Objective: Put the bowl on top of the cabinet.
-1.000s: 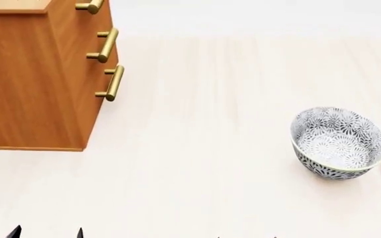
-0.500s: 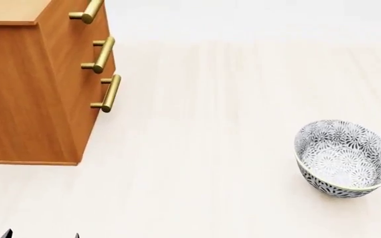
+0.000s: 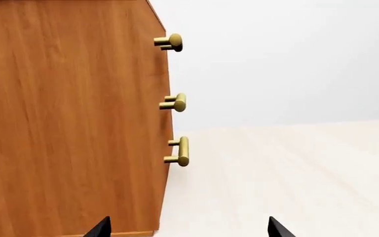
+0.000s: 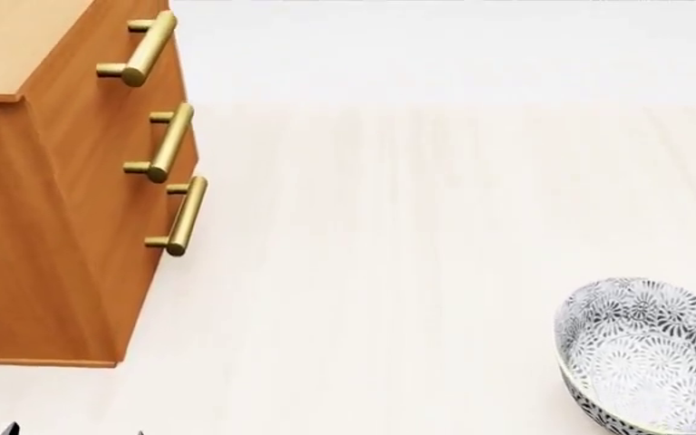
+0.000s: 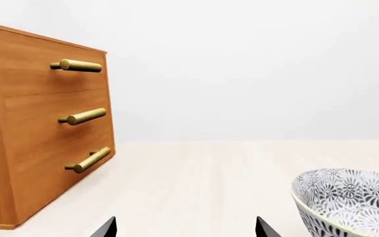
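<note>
Both end effector (image 3: pixel 186 228) tips: black, pointed, wedge-shaped; rest out of view.

My feeds are bright and evenly lit, with flat, diffuse light and no clear source. The pale desk (image 4: pixel 397 227) is almost washed out and blends into the white background. I see hardly any cast shadows; only a faint darkening under the cabinet (image 4: pixel 58 245). Its brass handles (image 4: pixel 167 145) carry soft highlights, no harsh glare. Everything renders sharp, the bowl (image 4: pixel 651 362) pattern included, with no blur and no noticeable bending at the edges.
</note>
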`<state>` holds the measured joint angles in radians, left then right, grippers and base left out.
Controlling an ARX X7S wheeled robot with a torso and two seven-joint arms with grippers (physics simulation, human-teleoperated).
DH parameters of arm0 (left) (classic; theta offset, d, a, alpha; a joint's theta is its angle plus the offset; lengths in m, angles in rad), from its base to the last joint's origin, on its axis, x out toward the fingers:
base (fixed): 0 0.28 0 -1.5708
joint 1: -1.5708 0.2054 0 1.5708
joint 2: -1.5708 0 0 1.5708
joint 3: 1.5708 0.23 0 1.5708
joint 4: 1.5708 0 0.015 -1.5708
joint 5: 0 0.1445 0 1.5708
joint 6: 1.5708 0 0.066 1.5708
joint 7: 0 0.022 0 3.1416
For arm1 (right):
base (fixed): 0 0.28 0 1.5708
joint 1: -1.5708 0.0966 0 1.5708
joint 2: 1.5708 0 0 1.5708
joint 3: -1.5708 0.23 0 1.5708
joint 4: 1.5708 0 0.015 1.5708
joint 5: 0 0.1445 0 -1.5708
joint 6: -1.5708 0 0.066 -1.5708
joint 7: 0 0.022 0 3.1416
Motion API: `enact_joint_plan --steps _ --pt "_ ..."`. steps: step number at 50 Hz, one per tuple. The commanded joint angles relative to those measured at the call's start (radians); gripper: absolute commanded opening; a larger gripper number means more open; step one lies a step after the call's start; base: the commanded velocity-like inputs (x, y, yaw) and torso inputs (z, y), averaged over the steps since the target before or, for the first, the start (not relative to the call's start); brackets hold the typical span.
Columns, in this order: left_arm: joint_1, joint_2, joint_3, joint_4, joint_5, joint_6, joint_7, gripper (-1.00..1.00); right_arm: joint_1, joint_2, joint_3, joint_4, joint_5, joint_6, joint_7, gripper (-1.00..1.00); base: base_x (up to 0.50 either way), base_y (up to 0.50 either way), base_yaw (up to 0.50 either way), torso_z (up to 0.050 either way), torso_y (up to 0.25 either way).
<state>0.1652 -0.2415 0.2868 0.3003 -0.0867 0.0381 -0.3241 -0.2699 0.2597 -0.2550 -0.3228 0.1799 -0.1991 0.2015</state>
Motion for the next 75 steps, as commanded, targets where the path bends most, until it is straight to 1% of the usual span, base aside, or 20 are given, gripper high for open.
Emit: enact_joint_plan --steps 1,12,36,38,75 --pt "-0.005 0.01 -0.012 -0.003 0.01 -0.001 0.011 1.0 -0.007 -0.011 0.008 0.001 -0.037 -0.027 -0.008 1.0 0.31 0.0 0.0 0.0 0.0" --pt "-0.007 0.001 -0.004 -0.001 0.005 -0.001 0.001 1.0 -0.008 -0.008 0.004 0.002 -0.037 -0.036 -0.001 1.0 0.3 0.0 0.0 0.0 0.0" --pt "-0.021 -0.012 0.013 -0.014 -0.005 -0.011 -0.002 1.0 -0.003 -0.003 -0.007 0.014 -0.049 -0.05 0.016 1.0 0.0 0.0 0.0 0.001 0.0" --pt "-0.015 -0.015 0.016 -0.014 -0.001 0.012 0.0 1.0 -0.004 -0.001 -0.008 0.012 -0.047 -0.05 0.016 1.0 0.0 0.0 0.0 0.036 0.0" --pt "-0.02 -0.028 0.025 -0.012 -0.01 0.001 -0.02 1.0 0.0 0.015 -0.027 0.017 -0.049 -0.065 0.035 1.0 0.0 0.0 0.0 0.05 0.0"
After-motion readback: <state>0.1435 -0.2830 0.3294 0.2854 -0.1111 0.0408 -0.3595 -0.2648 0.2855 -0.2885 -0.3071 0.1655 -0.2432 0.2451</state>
